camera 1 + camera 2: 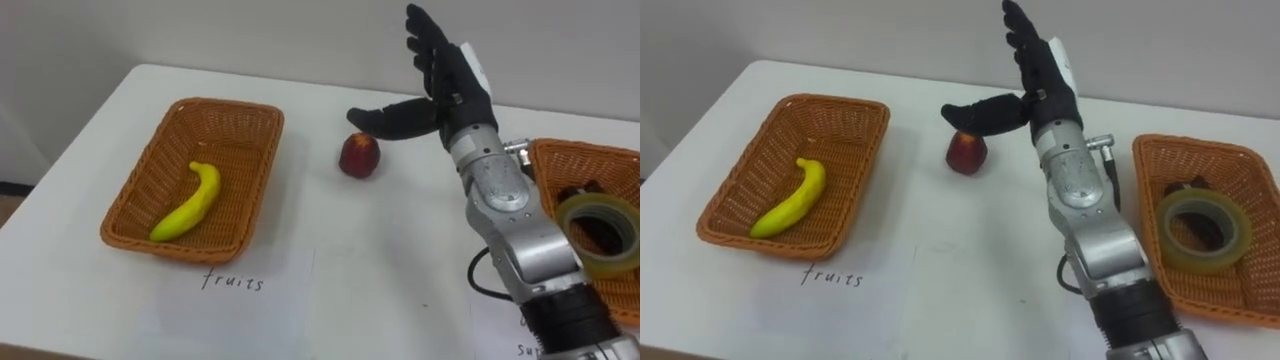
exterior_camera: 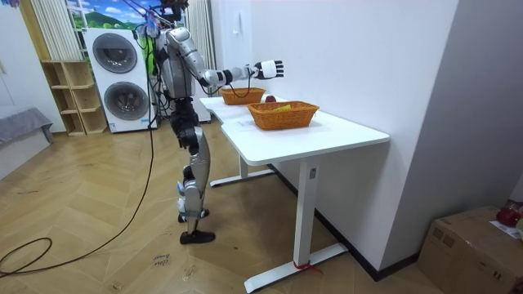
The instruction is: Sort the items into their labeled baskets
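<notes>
A red apple [image 1: 359,155] [image 1: 967,152] sits on the white table between two wicker baskets. My right hand [image 1: 437,85] [image 1: 1031,80] hovers just above and to the right of it, open, fingers straight forward and thumb stretched out over the apple. The left basket [image 1: 245,125] [image 1: 855,115], labelled as the fruit one, holds a yellow banana [image 1: 190,203] [image 1: 790,199]. The right basket [image 1: 560,160] [image 1: 1150,160] holds a roll of clear tape [image 1: 600,232] [image 1: 1205,230] and a dark item beneath it. In the room view my right hand [image 2: 268,69] reaches out over the table.
A paper label [image 1: 235,290] lies in front of the fruit basket. The table [image 1: 380,260] has open room between the baskets. In the room view I stand at the table's long side, washing machines [image 2: 122,77] behind me and a cardboard box [image 2: 474,245] at the right.
</notes>
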`<state>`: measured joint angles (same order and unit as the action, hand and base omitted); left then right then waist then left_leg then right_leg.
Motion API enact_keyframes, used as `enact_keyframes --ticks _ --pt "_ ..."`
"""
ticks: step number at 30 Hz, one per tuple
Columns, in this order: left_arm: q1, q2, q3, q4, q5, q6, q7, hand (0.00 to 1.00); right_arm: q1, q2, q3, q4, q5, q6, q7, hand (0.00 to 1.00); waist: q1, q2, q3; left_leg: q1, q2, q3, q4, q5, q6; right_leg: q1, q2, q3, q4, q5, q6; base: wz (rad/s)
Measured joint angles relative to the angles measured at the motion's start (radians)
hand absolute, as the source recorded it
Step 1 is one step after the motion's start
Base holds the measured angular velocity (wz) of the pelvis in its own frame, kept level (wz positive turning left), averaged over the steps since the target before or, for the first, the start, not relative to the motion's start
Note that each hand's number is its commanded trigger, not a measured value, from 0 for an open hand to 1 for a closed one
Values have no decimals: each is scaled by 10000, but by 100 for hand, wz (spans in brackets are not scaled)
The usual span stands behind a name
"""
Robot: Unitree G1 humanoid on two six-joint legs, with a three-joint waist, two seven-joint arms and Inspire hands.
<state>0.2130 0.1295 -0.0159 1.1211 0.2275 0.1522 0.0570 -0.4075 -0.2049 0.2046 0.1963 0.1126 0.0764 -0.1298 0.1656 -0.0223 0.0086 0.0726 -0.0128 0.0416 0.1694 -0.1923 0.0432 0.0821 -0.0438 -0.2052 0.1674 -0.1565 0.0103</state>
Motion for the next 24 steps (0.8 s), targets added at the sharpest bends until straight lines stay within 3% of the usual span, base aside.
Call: enact_keyframes --ticks 5,7,15,24 --pt "3 -4 -9 86 -65 14 31 0 14 86 0 447 -8 -76 -9 0 -51 26 14 -175 2 76 -3 0 1 -169 9 100 10 4 5 -3" --pt "-22 -2 -86 99 -296 14 110 0 26 106 1 669 -3 -90 -15 0 -55 81 -20 -273 3 83 -5 0 1 -254 8 100 23 4 5 0" --pt "-710 -15 -283 27 -453 -5 510 0 51 176 110 1926 -747 -122 -323 0 -29 132 -61 -791 4 114 159 8 1 -740 -7 13 49 30 -20 2" --pt "-765 27 -665 395 -1197 -126 712 0 51 195 231 2846 -751 -128 -335 0 174 14 2 -777 3 94 156 9 3 -717 -32 -97 10 31 -17 1"
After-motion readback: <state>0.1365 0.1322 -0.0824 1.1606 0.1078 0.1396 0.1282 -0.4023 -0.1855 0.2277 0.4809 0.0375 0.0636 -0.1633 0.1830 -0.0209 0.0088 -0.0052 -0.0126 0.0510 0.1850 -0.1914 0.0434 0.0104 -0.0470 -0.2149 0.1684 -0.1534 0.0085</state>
